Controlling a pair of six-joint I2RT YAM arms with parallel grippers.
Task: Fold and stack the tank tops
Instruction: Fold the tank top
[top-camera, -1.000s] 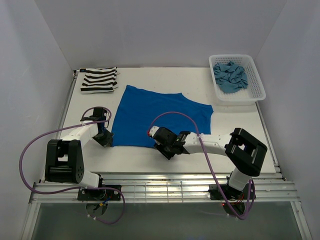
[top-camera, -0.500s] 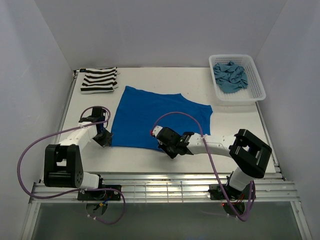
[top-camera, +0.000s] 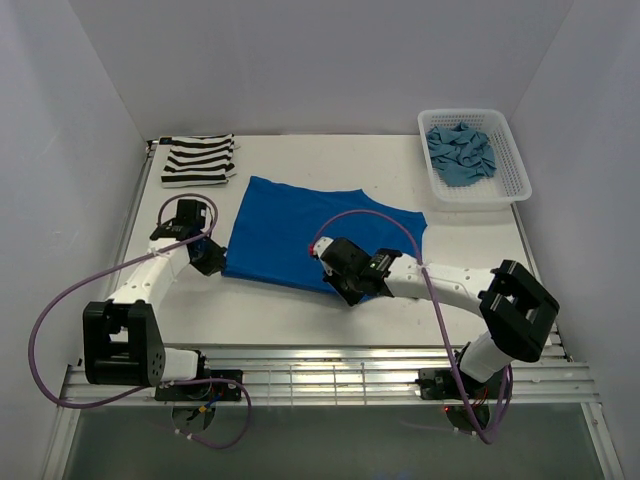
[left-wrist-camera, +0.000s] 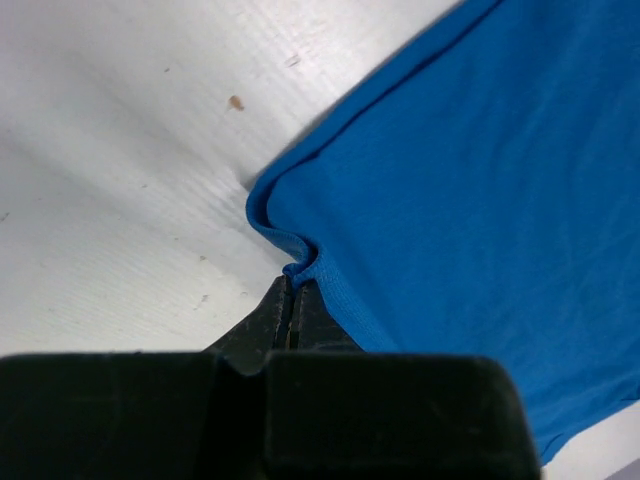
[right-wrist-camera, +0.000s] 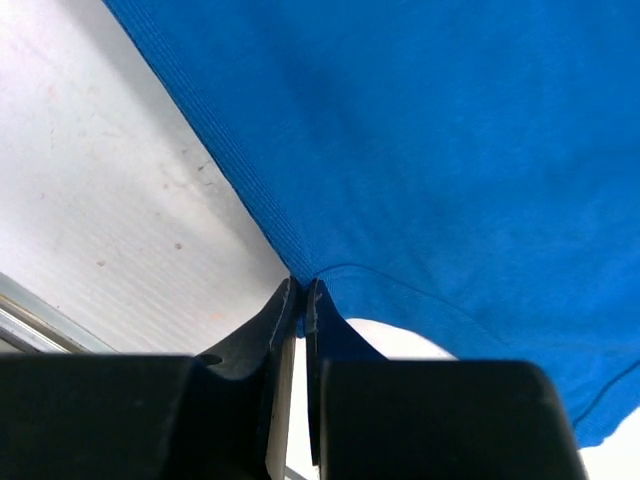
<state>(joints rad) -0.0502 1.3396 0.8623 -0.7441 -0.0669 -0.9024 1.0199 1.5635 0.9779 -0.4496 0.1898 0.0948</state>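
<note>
Tank top (top-camera: 300, 220), royal blue, spread flat mid table (top-camera: 480, 255). Left gripper (left-wrist-camera: 291, 298) jaws pinch its near-left corner, right gripper (right-wrist-camera: 300, 292) jaws pinch its near hem. Striped top (top-camera: 198, 160) folded far-left, teal top (top-camera: 460, 150) in basket (top-camera: 515, 185).

Right gripper (right-wrist-camera: 300, 287): jaws stood apart a second ago, now pinched on near hem of royal blue tank top (top-camera: 300, 225); gripper shifted toward 2 o'clock. Left gripper (left-wrist-camera: 290, 288) carried the near-left corner toward 12 o'clock. Top's near edge drawn up-table with them. Right elbow block (top-camera: 518, 312) swung toward 4 o'clock, left elbow block (top-camera: 120, 340) toward 6
</note>
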